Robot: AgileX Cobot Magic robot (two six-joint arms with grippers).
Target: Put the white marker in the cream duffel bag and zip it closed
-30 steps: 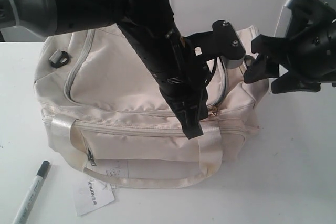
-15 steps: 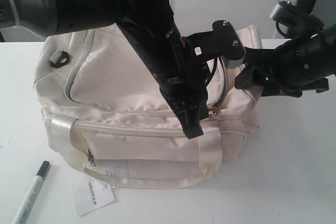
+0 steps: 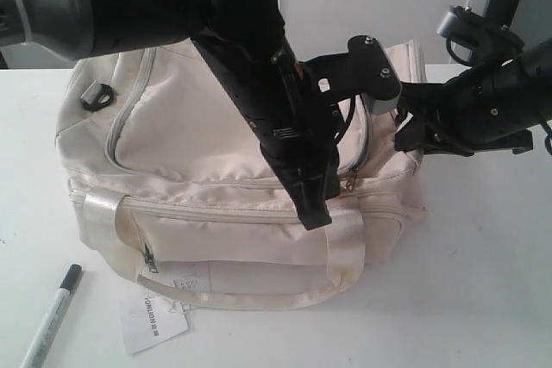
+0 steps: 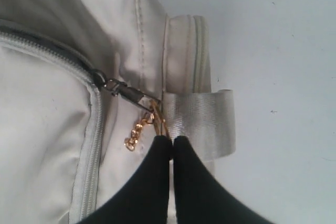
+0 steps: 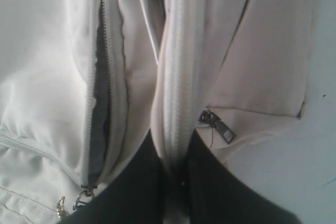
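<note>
The cream duffel bag stands on the white table. Left of the bag's front, the white marker with its dark cap lies on the table, far from both grippers. My left gripper reaches over the bag's top and is shut on the gold chain ring of a zipper pull, beside a shiny handle strap. At the bag's right end, my right gripper is shut on a ridge of bag fabric. A partly open zipper shows dark lining.
A white paper tag lies in front of the bag near the marker. A black strap ring sits on the bag's left end. Another grey zipper pull hangs beside my right fingers. Bare table lies right of the bag.
My right gripper has moved left onto the bag's right end and closed on the fabric. The left arm, bag and marker have stayed put.
</note>
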